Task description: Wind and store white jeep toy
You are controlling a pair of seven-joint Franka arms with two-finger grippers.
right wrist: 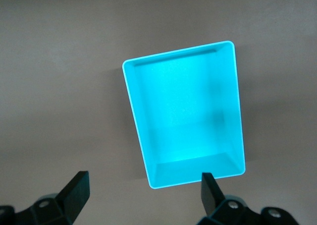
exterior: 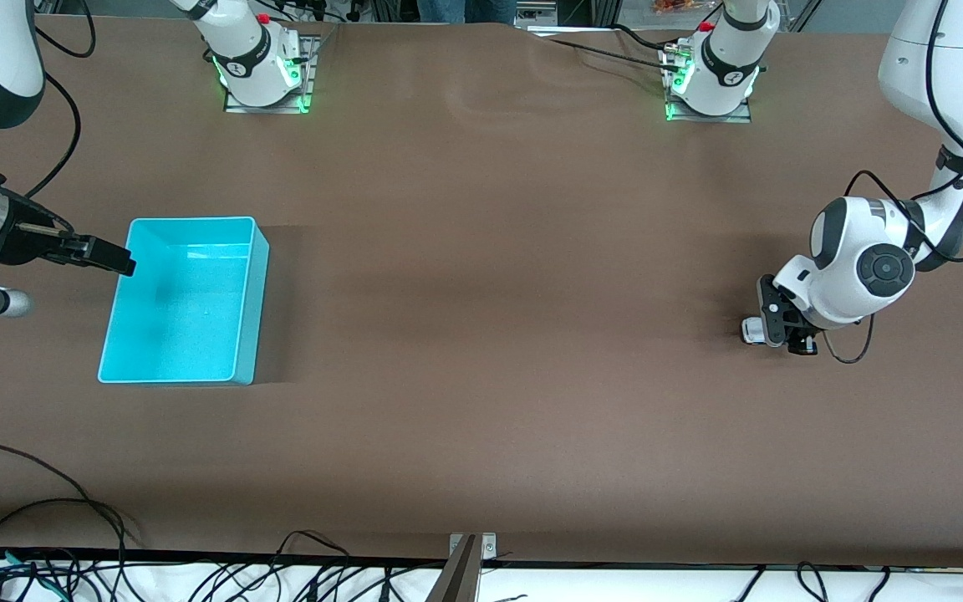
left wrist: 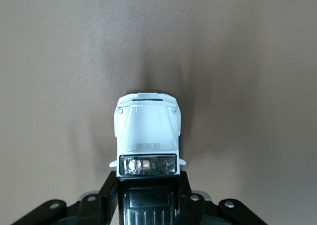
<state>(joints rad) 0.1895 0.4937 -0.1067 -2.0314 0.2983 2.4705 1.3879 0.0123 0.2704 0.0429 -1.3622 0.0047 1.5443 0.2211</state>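
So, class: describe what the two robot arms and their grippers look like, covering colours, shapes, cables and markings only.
Both arms are glossy white with rounded shells and dark grey joint rings. Black cables loop along them. Each base sits on a metal plate lit green, with a red button near the top. The left gripper has black fingers under a white wrist with a round dark cap. The right gripper is black, on a silver cylindrical section.

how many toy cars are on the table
1. The white jeep toy sits on the table toward the left arm's end, clamped in the left pincer. The turquoise bin toward the right arm's end shows none inside, under the open right pincer.
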